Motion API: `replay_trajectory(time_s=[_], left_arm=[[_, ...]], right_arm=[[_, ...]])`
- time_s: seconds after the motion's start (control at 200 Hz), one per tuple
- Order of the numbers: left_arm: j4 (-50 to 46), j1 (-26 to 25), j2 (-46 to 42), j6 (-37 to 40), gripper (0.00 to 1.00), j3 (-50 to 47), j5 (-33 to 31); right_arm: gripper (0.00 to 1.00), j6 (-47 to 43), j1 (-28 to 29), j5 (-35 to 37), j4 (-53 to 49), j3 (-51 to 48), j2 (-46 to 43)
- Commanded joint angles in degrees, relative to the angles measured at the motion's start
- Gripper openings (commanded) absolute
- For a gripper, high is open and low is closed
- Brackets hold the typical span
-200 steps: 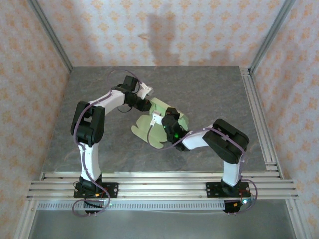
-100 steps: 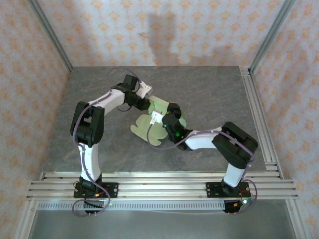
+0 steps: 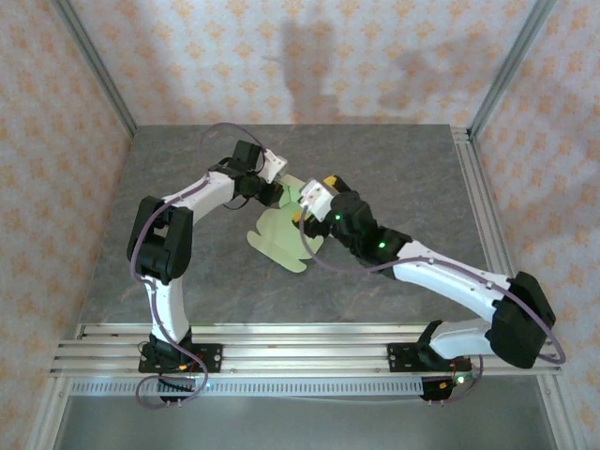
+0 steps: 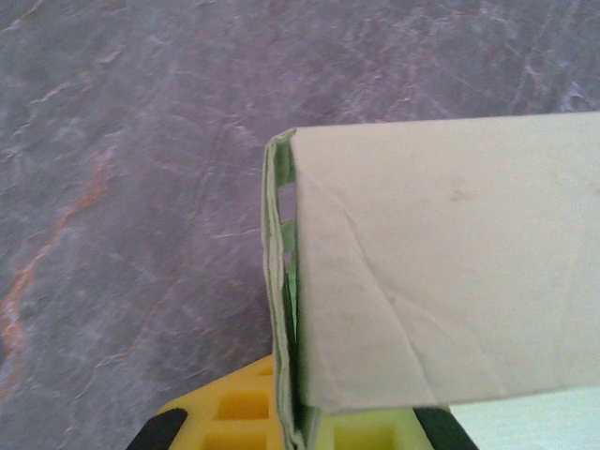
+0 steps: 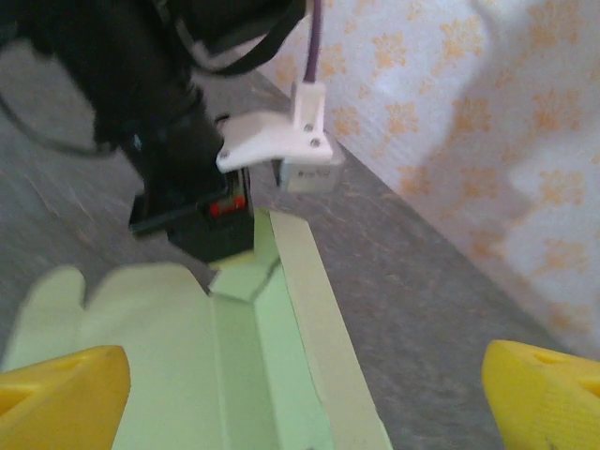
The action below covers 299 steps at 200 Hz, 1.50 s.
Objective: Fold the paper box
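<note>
Left jaws are clamping a raised flap of the paper box [image 3: 279,240] on the bench [image 3: 403,169]; right jaws are gaping just above it. You're risking the card pivoting or creasing on that single pinch.

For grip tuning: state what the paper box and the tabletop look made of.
The paper box: thin matte card, pale yellow-green; creases and a layered folded edge show. The tabletop: grey stone-look surface with pale veins, slight sheen; could be laminate.

paper box [image 3: 281,242]: 1 | left claw [image 4: 305,424], right claw [image 5: 305,384]: 2 | table [image 3: 403,159]: 1
</note>
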Motion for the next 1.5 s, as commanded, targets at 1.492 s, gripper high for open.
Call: replay_trajectory(time_s=[1.492], left_arm=[[28.4,-6.1,-4.3,-5.3,0.15,-21.5,-3.5]], right_arm=[[0.81,45.8,-24.1,-55.5,-27.5,29.2,42.1]])
